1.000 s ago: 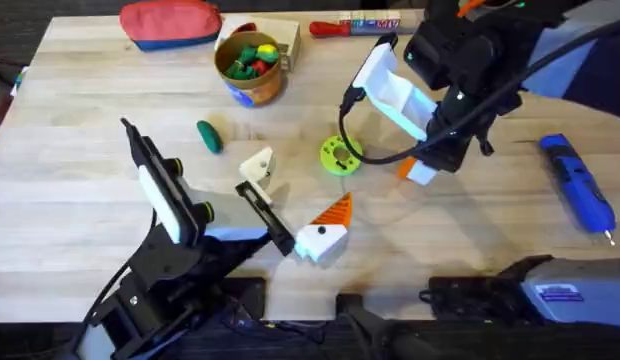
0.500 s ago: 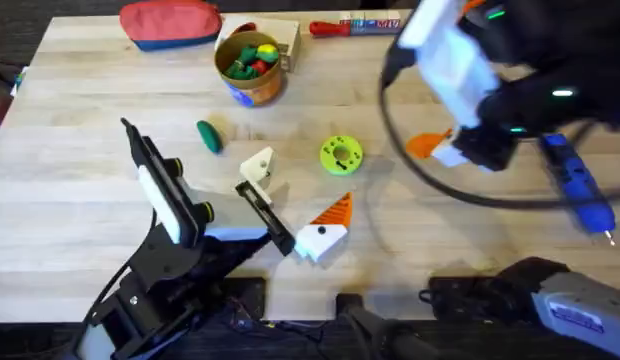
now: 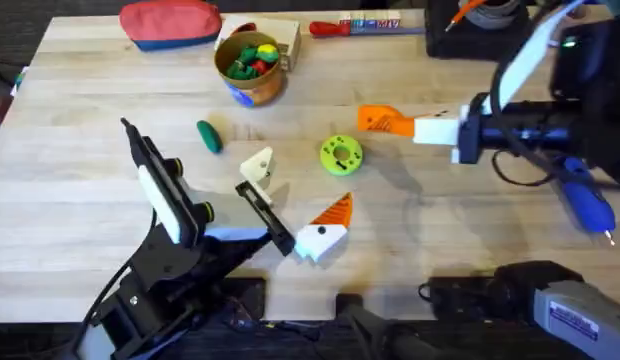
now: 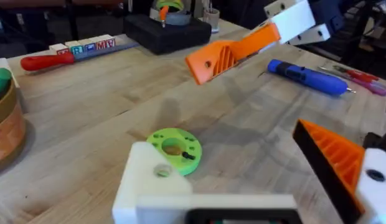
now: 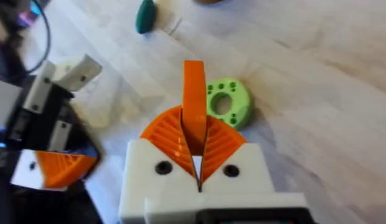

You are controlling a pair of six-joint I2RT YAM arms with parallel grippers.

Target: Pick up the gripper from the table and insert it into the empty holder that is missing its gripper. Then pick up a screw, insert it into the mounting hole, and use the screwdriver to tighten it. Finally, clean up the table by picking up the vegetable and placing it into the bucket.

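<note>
The right tool (image 5: 194, 142) was clamped on the orange wedge (image 5: 193, 93), its ribbed pads pressed against both flanks. A second before, this arm had been low over the bench (image 3: 90, 150) beside the green disc (image 3: 341, 155). It had since risen, swung right and levelled out, so the wedge was off the bench and pointing towards the middle. The pick-up looked complete, and the insertion was not yet done.

The left tool (image 3: 298, 188) stood wide open and unmoved, with the bare white holder (image 3: 258, 165) as one of its fingers, well apart from the wedge.

The right wrist view showed the grip itself, with the wedge tip showing beside the disc. The left wrist view showed the wedge clear of the bench, the round hole in its side, and the blue screwdriver (image 4: 305, 76) lying beyond it. The overhead view added the green vegetable (image 3: 209, 136) lying untouched near the bucket (image 3: 252, 92), so the clean-up had not begun.
</note>
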